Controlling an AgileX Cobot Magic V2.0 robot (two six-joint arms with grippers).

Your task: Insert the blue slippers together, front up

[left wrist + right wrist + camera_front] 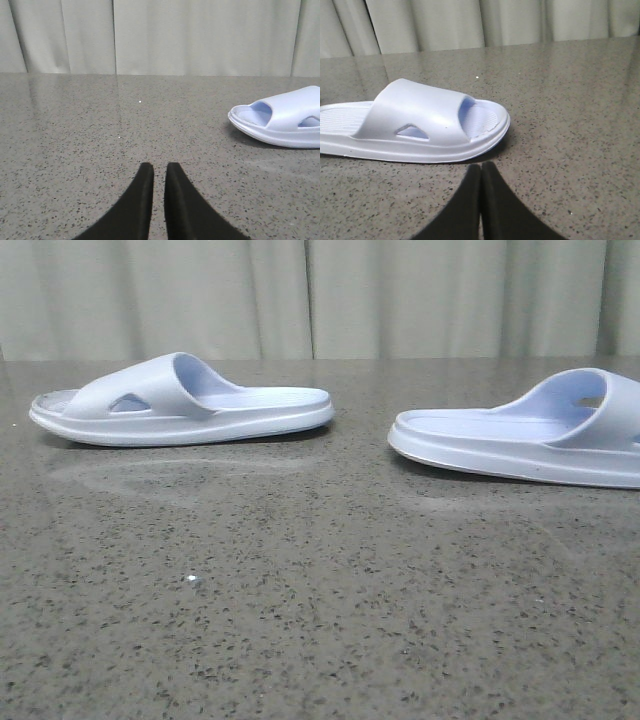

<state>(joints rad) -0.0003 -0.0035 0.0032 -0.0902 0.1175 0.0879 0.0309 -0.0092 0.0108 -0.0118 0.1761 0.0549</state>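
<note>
Two pale lavender-blue slippers lie sole-down and apart on the speckled grey table. The left slipper (180, 405) has its toe end to the left. The right slipper (530, 435) has its strap to the right and runs off the frame edge. Neither gripper shows in the front view. In the left wrist view my left gripper (159, 167) is empty, its black fingers (142, 200) nearly together with a thin gap, and the left slipper (280, 120) lies well off to one side. In the right wrist view my right gripper (481, 166) is shut and empty, just short of the right slipper (415, 122).
The grey stone table (320, 590) stretches wide in front of the slippers. A pale curtain (320, 295) hangs behind the table's far edge. A small white speck (191, 580) lies on the table.
</note>
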